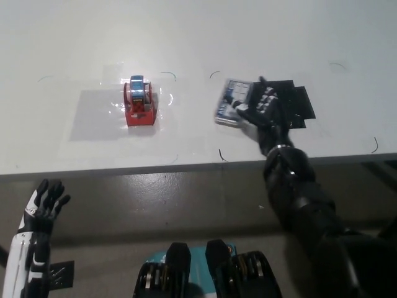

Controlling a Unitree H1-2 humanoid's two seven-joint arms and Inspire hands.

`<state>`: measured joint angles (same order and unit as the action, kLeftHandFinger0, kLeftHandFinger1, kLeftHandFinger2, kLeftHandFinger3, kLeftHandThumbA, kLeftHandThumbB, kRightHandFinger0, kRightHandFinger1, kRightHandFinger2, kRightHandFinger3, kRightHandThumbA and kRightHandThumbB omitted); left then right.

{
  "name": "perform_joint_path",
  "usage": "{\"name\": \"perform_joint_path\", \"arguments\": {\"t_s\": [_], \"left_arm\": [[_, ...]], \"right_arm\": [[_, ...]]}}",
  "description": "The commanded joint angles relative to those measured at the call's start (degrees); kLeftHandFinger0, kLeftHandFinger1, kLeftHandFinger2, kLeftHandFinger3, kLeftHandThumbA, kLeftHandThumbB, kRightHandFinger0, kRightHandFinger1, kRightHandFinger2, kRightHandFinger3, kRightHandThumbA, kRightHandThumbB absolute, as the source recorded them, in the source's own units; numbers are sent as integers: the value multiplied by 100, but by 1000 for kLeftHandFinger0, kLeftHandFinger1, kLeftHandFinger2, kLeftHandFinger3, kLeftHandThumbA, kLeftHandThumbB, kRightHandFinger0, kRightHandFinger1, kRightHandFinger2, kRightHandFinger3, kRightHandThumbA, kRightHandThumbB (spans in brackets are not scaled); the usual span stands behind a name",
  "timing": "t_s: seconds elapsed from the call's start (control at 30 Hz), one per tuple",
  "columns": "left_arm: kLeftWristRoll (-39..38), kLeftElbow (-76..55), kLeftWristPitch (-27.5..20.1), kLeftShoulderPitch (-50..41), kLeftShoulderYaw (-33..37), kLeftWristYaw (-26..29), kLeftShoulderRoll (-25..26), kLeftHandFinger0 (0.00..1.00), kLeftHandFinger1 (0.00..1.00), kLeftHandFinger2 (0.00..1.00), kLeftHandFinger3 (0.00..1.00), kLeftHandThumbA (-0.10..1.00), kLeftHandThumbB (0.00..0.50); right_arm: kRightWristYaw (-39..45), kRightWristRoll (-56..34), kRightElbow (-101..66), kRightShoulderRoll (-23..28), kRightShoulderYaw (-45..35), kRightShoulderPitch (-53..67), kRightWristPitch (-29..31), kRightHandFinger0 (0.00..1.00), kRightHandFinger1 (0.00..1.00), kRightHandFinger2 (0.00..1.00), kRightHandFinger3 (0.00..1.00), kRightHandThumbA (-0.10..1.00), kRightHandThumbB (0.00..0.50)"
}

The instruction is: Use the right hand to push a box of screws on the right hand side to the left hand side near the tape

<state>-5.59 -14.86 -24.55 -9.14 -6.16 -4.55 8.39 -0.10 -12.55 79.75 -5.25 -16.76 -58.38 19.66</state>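
The black right hand (260, 107) reached up across the white table (198, 37), its arm angled in from the lower right, fingers spread flat against the box of screws (232, 101), gripping nothing. The box sat tilted, left of a black mat (296, 102) and well right of the red tape dispenser (139, 102). The white left hand (42, 208) hung open below the table edge at lower left.
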Motion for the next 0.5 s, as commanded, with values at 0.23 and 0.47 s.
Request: {"name": "perform_joint_path", "arguments": {"t_s": [0.23,0.47], "left_arm": [[-3,-183,-72,34,-67,-15,106,1000,1000,1000,1000,903,75],[17,-158,-74,103,-65,-31,132,1000,1000,1000,1000,910,79]], "right_arm": [[168,21,169,-565,179,-113,-338,1000,1000,1000,1000,1000,186],[173,93,177,-547,332,-159,-338,1000,1000,1000,1000,1000,180]]}}
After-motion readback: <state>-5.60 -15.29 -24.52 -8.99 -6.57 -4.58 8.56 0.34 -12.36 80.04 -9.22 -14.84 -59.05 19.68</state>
